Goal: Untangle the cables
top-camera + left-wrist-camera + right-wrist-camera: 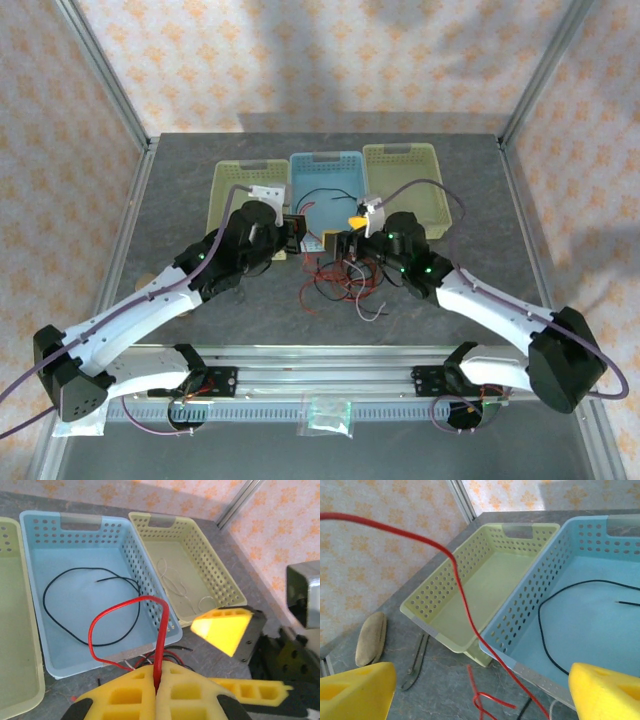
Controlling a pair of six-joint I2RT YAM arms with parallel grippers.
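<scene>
My left gripper (159, 674) is shut on a red cable (125, 604), which rises from between the yellow pads and loops over the front of the blue basket (47, 645). A black cable (60, 625) lies coiled inside that basket. A pale white cable (175, 587) lies in the yellow-green basket (220, 577) to its right. My right gripper (480, 697) is open, its yellow fingers (357, 690) wide apart, and the red cable (457, 580) runs slack between them, touching neither. A tangle of red and black cables (345, 285) lies on the table in front of the baskets, between the two grippers.
Three baskets stand side by side at the back: yellow-green (225, 190), blue (325, 160), yellow-green (400, 150). A beige oblong object (370, 639) lies to the left of the left basket, and a thin dark tool (415, 665) lies in front of that basket. A small clear bag (328, 415) sits on the near rail.
</scene>
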